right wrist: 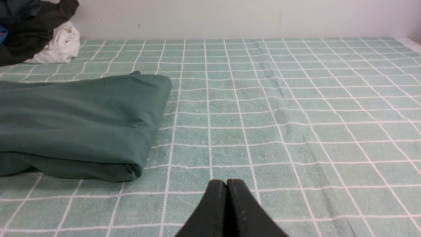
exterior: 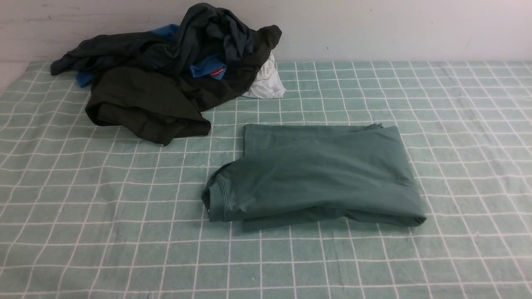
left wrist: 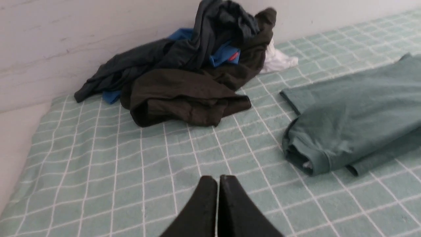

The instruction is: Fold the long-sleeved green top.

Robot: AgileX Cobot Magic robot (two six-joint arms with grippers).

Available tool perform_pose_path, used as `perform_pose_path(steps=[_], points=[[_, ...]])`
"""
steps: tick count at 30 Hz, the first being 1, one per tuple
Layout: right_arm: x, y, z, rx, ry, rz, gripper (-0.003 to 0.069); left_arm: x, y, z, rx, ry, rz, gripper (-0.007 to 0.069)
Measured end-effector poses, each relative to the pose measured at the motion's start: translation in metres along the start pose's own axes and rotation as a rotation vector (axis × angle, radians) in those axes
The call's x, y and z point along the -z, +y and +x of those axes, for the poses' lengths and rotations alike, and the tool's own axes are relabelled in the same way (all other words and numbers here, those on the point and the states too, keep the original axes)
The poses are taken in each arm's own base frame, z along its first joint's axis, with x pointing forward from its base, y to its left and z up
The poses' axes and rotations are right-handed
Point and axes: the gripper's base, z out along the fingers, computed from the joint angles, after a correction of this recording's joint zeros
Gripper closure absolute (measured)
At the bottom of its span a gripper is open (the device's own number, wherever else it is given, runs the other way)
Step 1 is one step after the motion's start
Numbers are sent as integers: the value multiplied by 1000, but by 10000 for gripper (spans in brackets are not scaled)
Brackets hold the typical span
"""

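The green long-sleeved top [exterior: 320, 174] lies folded into a compact rectangle in the middle of the checked cloth, its neckline at the left end. It also shows in the left wrist view [left wrist: 355, 115] and the right wrist view [right wrist: 75, 125]. Neither arm appears in the front view. My left gripper [left wrist: 217, 179] is shut and empty, hovering over bare cloth well short of the top's neck end. On the other side, my right gripper [right wrist: 227, 183] is shut on nothing, above the cloth beside the top's folded end.
A heap of dark olive-black, navy and blue garments [exterior: 166, 79] with a white one [exterior: 266, 81] lies at the back left against the wall [exterior: 374, 25]. The light-green white-checked cloth [exterior: 457, 145] covers the table.
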Motion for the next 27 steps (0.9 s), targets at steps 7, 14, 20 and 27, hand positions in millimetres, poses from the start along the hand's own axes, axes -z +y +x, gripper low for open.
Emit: perform_pose_path(steps=[7,14,20,27], points=[[0,0,0,0,0,0,672,-35,2,50,35,-68,-153,627],[0,0,0,0,0,0,672,-45,1,94,53,80,-190,627],[0,0,0,0,0,0,672,-44,0,96,79,127,-184,627],[0,0,0,0,0,0,672,-44,0,97,85,133,-182,627]])
